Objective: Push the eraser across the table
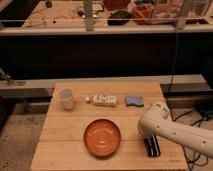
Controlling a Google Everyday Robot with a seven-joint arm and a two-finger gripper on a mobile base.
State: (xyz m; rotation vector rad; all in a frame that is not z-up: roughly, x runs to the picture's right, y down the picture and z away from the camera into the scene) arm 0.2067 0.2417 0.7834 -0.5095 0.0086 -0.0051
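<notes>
Eraser [152, 147], one small black oblong with pale stripes, lies lengthwise at the near right of the desk [65, 142], just right of the plate and close to the front edge. This desk, a single light wooden square, carries everything else. One white arm [175, 132] comes in from the lower right, cut off by the frame, rises to a rounded bend over the right side of the desk, then turns downward toward the eraser. Its shut claw [149, 138] sits at that lower end, directly over the far end of the eraser; the arm's bulk hides most of it, so I cannot tell whether it touches the block. One orange plate [102, 137] rests near the front centre. Along the back stand one white cup [66, 98] at the left, one white bottle lying on its side in the middle, and one blue-grey pad [134, 101] to its right.
</notes>
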